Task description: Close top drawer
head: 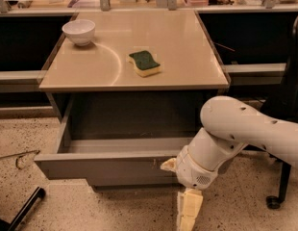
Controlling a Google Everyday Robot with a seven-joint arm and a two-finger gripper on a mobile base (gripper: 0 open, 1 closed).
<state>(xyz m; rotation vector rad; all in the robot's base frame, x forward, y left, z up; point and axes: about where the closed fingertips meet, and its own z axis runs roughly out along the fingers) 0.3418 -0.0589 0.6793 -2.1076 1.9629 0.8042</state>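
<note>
The top drawer (103, 166) stands pulled far out across the lower middle of the frame, so by my judgement the closing push is yet to be made. The gripper (182, 189) hangs at lower centre, just beside the front panel's right end. It is open and grips nothing.

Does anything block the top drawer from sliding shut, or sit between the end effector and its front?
Nothing visible does. The top drawer shows no contents, the end effector is by its front's right end; bowl and sponge sit on the countertop above.
</note>
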